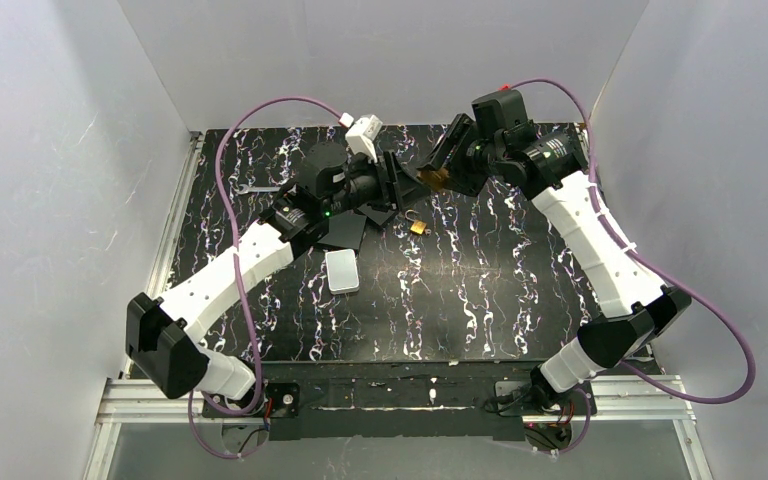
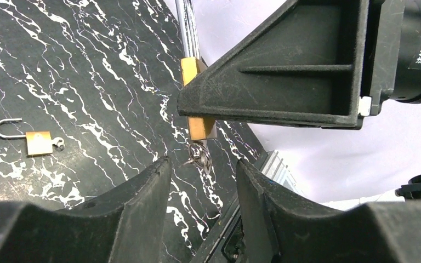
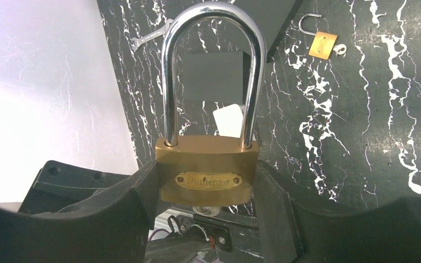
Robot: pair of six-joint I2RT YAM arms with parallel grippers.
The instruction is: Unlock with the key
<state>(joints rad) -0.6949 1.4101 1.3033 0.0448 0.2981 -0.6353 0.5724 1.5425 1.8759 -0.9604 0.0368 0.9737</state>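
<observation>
The right gripper (image 3: pixel 205 183) is clamped on the body of the brass padlock (image 3: pixel 208 178), held in the air. The key (image 2: pixel 199 156) sticks out of the end facing the left gripper (image 2: pixel 203 167), whose jaws stand apart. The key is just ahead of their gap, in line with the lock's long axis.

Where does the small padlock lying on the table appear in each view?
Top external: small padlock just below the large padlock.
Left wrist: padlock near the left edge, at mid-height.
Right wrist: padlock in the upper right corner.
Shared landmark: the large padlock, clamped in the right gripper.
</observation>
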